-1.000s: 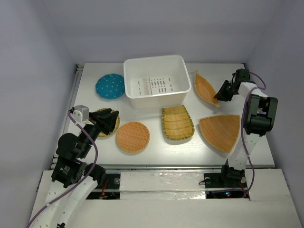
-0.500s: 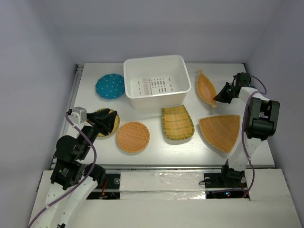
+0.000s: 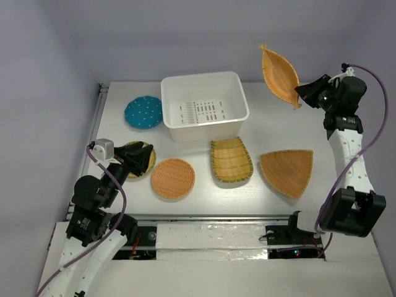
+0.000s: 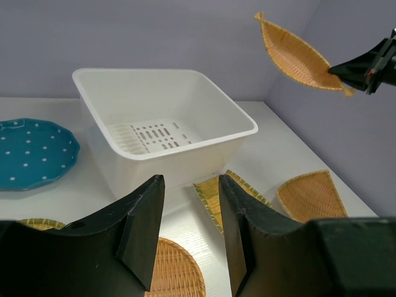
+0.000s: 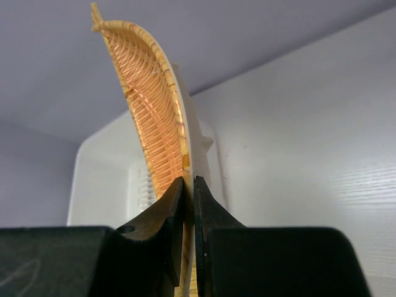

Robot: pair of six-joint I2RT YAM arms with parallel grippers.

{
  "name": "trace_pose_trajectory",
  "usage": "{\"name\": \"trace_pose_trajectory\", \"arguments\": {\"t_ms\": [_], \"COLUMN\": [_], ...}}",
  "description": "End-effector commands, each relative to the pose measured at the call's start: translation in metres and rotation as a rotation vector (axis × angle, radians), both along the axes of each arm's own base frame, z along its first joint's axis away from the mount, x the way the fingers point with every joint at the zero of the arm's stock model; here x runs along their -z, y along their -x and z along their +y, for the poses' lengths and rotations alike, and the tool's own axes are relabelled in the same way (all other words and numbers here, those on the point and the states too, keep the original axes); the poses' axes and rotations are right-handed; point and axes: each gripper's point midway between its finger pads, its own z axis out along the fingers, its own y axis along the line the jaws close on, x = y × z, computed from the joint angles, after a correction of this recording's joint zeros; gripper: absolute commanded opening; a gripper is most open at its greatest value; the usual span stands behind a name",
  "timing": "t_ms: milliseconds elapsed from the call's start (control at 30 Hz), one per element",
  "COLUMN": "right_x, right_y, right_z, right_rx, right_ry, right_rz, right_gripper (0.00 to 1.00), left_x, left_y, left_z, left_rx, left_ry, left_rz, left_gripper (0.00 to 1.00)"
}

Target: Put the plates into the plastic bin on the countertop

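Note:
My right gripper is shut on the rim of the orange boat-shaped plate, holding it on edge in the air to the right of the plastic bin. My left gripper stands open with nothing between its fingers, over a yellow-green round plate. On the countertop lie a teal dotted plate, a round orange plate, a scoop-shaped plate and a fan-shaped plate.
The bin holds nothing; its slotted bottom shows. Purple-grey walls close off the back and both sides. The right arm's cable loops out toward the right wall.
My right gripper closed on the boat-shaped plate and lifted it off the countertop, up and toward the back. The left arm has barely moved.

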Motion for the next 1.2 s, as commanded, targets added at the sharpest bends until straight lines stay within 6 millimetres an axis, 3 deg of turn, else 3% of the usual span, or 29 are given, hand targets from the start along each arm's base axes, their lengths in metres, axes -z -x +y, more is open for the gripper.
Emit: {"name": "trace_pose_trajectory", "arguments": {"t_ms": [0, 67, 100, 167, 200, 233, 300, 333, 367, 500, 700, 767, 833, 867, 967, 1167], "right_x": [-0.066, -0.079, -0.08, -0.091, -0.095, -0.089, -0.097, -0.095, -0.088, -0.051, 0.015, 0.024, 0.046, 0.045, 0.067, 0.104], "right_y": [0.012, 0.014, 0.015, 0.008, 0.008, -0.001, -0.008, -0.007, -0.019, -0.033, -0.053, -0.057, -0.061, -0.067, -0.068, -0.072], "right_z": [0.023, 0.036, 0.056, 0.076, 0.101, 0.113, 0.139, 0.162, 0.174, 0.22, 0.253, 0.262, 0.274, 0.273, 0.283, 0.278], "right_rx": [-0.085, -0.113, -0.156, -0.194, -0.246, -0.274, -0.336, -0.394, -0.418, -0.517, -0.569, -0.59, -0.6, -0.586, -0.591, -0.558], "right_ry": [-0.014, -0.014, -0.007, -0.002, -0.015, -0.031, -0.073, -0.087, -0.096, -0.071, -0.067, -0.067, -0.043, -0.031, -0.003, 0.023], "right_rz": [-0.162, -0.177, -0.165, -0.176, -0.186, -0.168, -0.188, -0.184, -0.167, -0.067, 0.065, 0.086, 0.131, 0.128, 0.174, 0.245], "right_gripper": [0.0, 0.0, 0.0, 0.0, 0.0, 0.0, 0.0, 0.0, 0.0, 0.0, 0.0, 0.0, 0.0, 0.0, 0.0, 0.0], "left_x": [-0.013, -0.012, -0.012, -0.013, -0.012, -0.011, -0.011, -0.009, -0.008, -0.006, -0.005, -0.004, -0.004, -0.004, -0.003, -0.002], "left_y": [-0.001, -0.002, -0.002, -0.003, -0.003, -0.004, -0.005, -0.007, -0.007, -0.008, -0.01, -0.011, -0.011, -0.011, -0.013, -0.014], "left_z": [0.0, -0.001, -0.001, -0.001, -0.001, 0.0, 0.0, -0.001, -0.001, -0.002, -0.003, -0.004, -0.004, -0.004, -0.002, -0.002], "left_rx": [0.0, 0.002, 0.002, 0.002, 0.002, -0.006, -0.007, -0.007, -0.007, -0.007, -0.003, -0.001, -0.003, -0.003, -0.013, -0.012], "left_ry": [0.007, 0.006, 0.005, 0.006, 0.006, 0.004, 0.003, 0.001, -0.001, -0.005, -0.008, -0.009, -0.01, -0.01, -0.011, -0.013], "left_rz": [-0.033, -0.031, -0.029, -0.031, -0.027, -0.024, -0.022, -0.016, -0.01, -0.003, 0.003, 0.005, 0.006, 0.008, 0.011, 0.013], "left_gripper": [0.38, 0.38, 0.38, 0.38, 0.38, 0.38, 0.38, 0.38, 0.38, 0.38, 0.38, 0.38, 0.38, 0.38, 0.38, 0.38]}}
